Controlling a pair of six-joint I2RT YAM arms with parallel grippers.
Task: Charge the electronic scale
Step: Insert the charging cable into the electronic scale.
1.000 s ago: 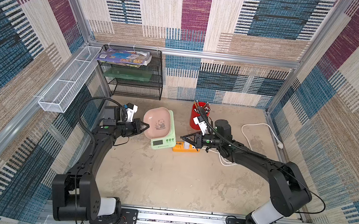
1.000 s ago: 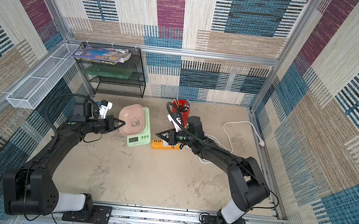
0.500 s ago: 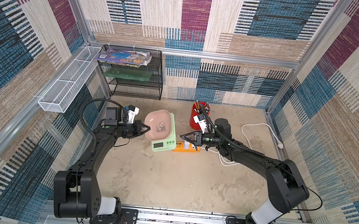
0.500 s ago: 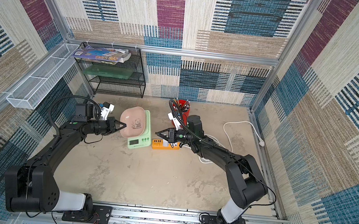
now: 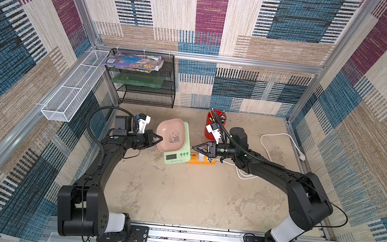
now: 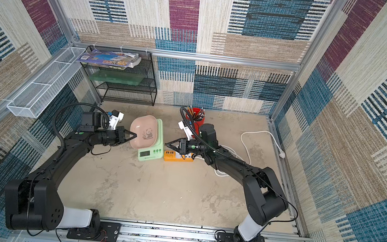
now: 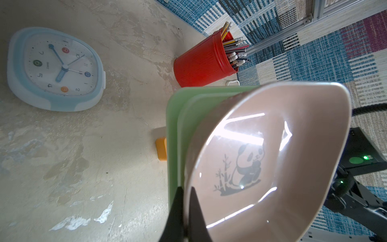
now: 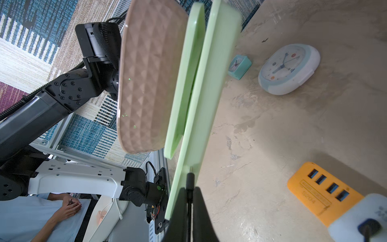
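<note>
The scale (image 5: 174, 158) was found held up in the air, well above the tabletop, between the two grippers. Its pink bowl (image 5: 172, 135) was pinched at the left rim by the left gripper (image 5: 157, 138), whose jaws were clenched on either side of the wall, as was plain in the left wrist view. The right gripper (image 5: 195, 148) was clenched on a small black plug (image 8: 190, 180), whose tip was laid against the scale's right side edge. Whether it was already seated in a port could not be told. The step in hand was judged to be the insertion. It would be done well if the plug were kept square to the edge and level with the port, and pushed straight in slowly. The scale should be braced from the left so that it was not pushed away, yet the thin bowl should not be tipped or dragged off the platform by that hold.
</note>
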